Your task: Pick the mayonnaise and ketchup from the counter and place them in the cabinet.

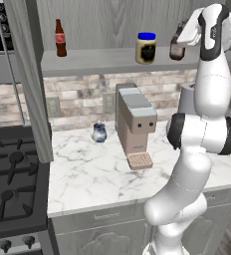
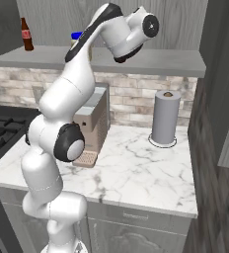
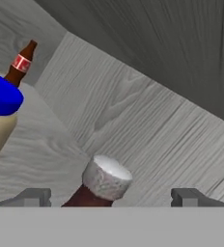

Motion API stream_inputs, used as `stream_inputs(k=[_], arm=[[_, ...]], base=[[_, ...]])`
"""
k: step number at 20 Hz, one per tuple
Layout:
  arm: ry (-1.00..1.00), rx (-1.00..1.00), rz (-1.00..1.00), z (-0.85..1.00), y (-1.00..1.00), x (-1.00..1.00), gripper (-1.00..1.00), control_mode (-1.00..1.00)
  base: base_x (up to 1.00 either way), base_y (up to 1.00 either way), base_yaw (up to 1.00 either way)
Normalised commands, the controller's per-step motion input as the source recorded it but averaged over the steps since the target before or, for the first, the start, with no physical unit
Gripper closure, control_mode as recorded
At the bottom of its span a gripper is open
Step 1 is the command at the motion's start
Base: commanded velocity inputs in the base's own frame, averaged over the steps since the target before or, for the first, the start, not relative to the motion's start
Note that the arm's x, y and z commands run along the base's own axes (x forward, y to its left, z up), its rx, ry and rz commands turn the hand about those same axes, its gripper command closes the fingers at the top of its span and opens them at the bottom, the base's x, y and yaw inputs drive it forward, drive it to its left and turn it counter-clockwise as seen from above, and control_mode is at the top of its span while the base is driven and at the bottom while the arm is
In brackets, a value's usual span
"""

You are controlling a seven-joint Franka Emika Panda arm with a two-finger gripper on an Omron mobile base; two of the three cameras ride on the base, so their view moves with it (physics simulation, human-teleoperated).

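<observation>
The cabinet (image 1: 107, 60) holds three containers on its long pale shelf board: one mayonnaise (image 1: 146, 48) jar, one ketchup (image 1: 176, 48) bottle and one slim red-labelled bottle (image 1: 60, 38). The mayonnaise stands upright near the middle of the shelf, its blue lid on top and its dark label facing out. The ketchup stands upright just to its right, long axis vertical, neck up; in the left base view the white hand partly covers it. The slim bottle stands upright well apart at the left end of the shelf, cap up. What is inside any of them cannot be told.

The end effector (image 3: 111, 198) is open: in the hand view its two dark fingertips (image 3: 34, 197) stand wide apart on either side of the ketchup's pale cap, not touching it, so nothing is held. In that view the blue lid of the mayonnaise is at the left edge and the slim bottle lies beyond it.

Below, the table (image 1: 97, 174) carries one small glass jug (image 1: 98, 132) near the back wall, one beige coffee machine (image 1: 135, 122) to its right, and one roll of paper towel (image 2: 165, 117) upright on its holder further right. A stove (image 1: 13, 174) adjoins the table on the left.
</observation>
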Motion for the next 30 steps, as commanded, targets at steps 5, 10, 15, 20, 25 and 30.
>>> stream_inputs(k=[5, 10, 15, 20, 25, 30], arm=[[-0.03, 0.00, 0.00, 0.00, -0.10, 0.12, -1.00, -1.00], [-0.06, 0.00, 0.00, 0.00, -0.05, -0.02, -1.00, -1.00], [-0.12, 0.00, 0.00, 0.00, 0.00, -0.53, -1.00, -1.00], [-0.10, 0.00, 0.00, -0.03, 0.04, -0.78, -1.00, -1.00], [-0.06, 0.00, 0.00, -0.27, 0.26, -0.94, -1.00, -1.00], [-0.05, 0.00, 0.00, -0.44, 0.56, -1.00, -1.00, -1.00]], base=[[0.00, 0.00, 0.00], [0.00, 0.00, 0.00], [0.00, 0.00, 0.00], [0.00, 0.00, 0.00], [0.00, 0.00, 0.00], [0.00, 0.00, 0.00]])
